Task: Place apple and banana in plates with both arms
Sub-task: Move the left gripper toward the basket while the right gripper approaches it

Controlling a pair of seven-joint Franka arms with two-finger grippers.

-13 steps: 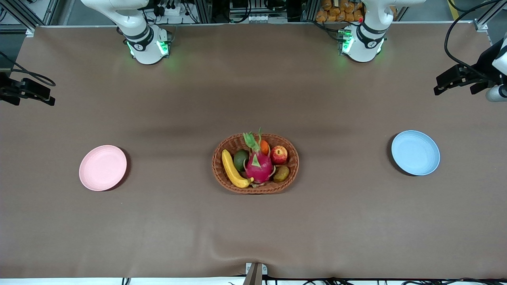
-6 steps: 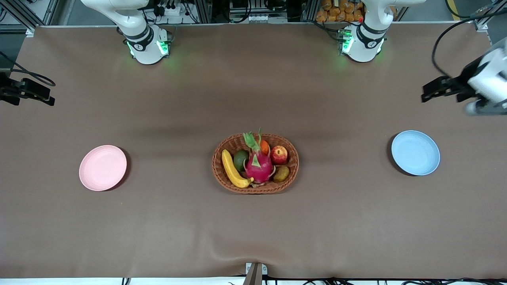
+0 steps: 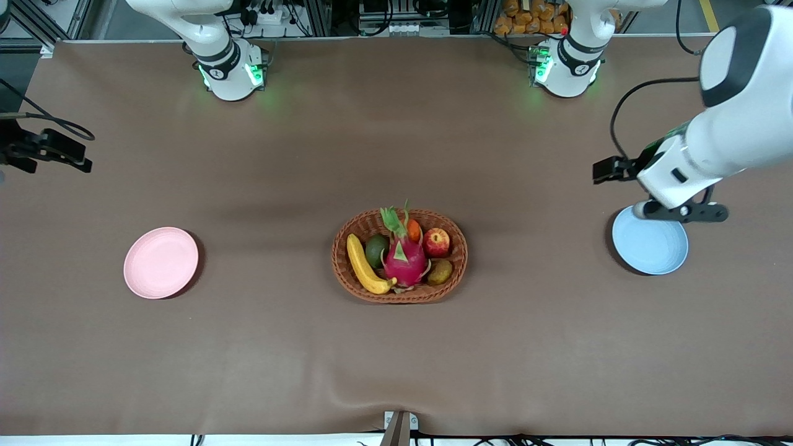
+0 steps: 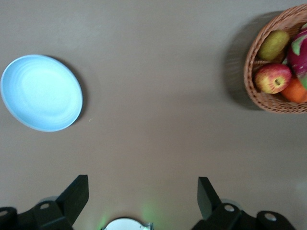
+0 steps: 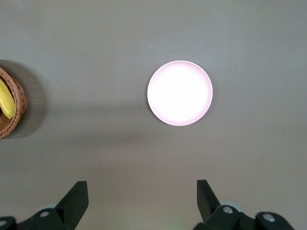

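Apple [image 3: 437, 242] and banana [image 3: 365, 265] lie in the basket [image 3: 460, 260] between dragon fruit [image 3: 404, 257] and other fruits. Left gripper [image 4: 142, 190], fingers wide, hangs near the blue plate [image 3: 650, 248]; right gripper [image 5: 142, 191], also wide, waits near the pink plate [image 3: 161, 262].

The front camera looked down from high across the table, facing both bases. Each wrist camera looked straight down from well above, sharing the oval brown wicker basket [image 3: 399, 256] at a frame edge.

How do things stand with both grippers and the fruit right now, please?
Left gripper open, over table by blue plate. Right gripper open, empty, over table by pink plate. Apple, banana in basket. Nothing blocking.
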